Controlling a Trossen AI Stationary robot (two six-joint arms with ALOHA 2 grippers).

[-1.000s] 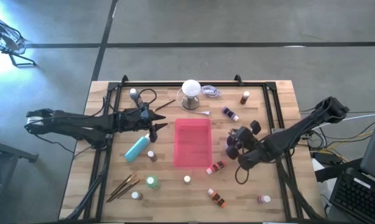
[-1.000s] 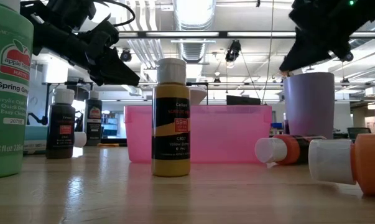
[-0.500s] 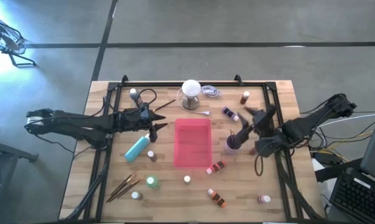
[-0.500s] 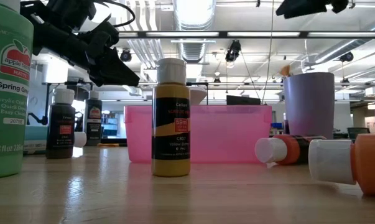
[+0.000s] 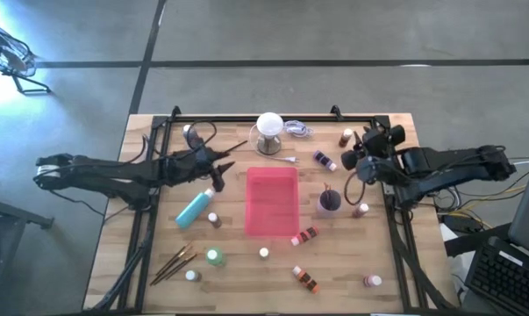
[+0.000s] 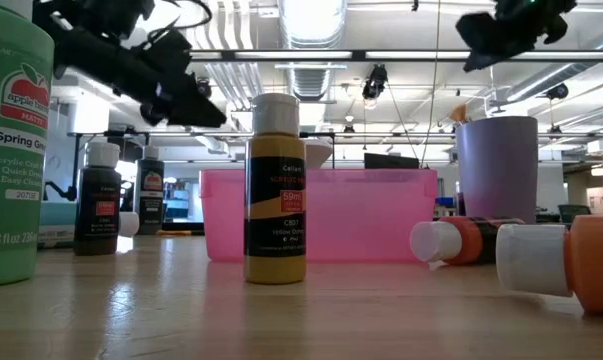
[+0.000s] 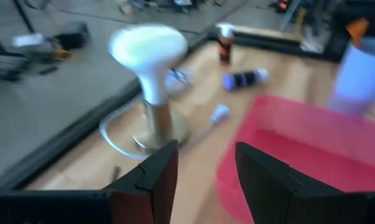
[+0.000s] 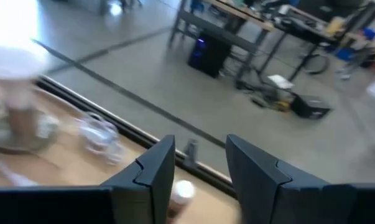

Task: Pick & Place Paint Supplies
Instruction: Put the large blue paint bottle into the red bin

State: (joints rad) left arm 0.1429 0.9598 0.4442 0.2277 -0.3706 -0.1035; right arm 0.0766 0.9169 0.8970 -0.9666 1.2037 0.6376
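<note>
Small white-capped paint bottles lie or stand scattered around the flat pink tray (image 5: 271, 202): a purple one (image 5: 324, 160), a brown one (image 5: 346, 137), orange ones (image 5: 305, 279). The teal bottle (image 5: 194, 209) lies left of the tray, and the brushes (image 5: 175, 262) lie near the table's near left. A yellow bottle (image 6: 275, 190) stands upright. My left gripper (image 5: 218, 167) hovers open above the table between the teal bottle and the white ball-topped stand (image 7: 151, 81). My right gripper (image 5: 356, 156) hovers open near the brown bottle (image 8: 182, 193), holding nothing.
A lilac cup (image 5: 329, 201) stands upright right of the tray, with a brush handle sticking out of it. A black frame (image 5: 246, 119) rims the far and side edges. A big green bottle (image 6: 11, 150) stands close to the low camera. A coiled pale cable lies by the stand.
My right gripper has risen from over the lilac cup and swung toward the table's far edge and right, and is now near the brown bottle. The cup has stayed standing beside the tray. My left gripper has shifted slightly toward the far edge.
</note>
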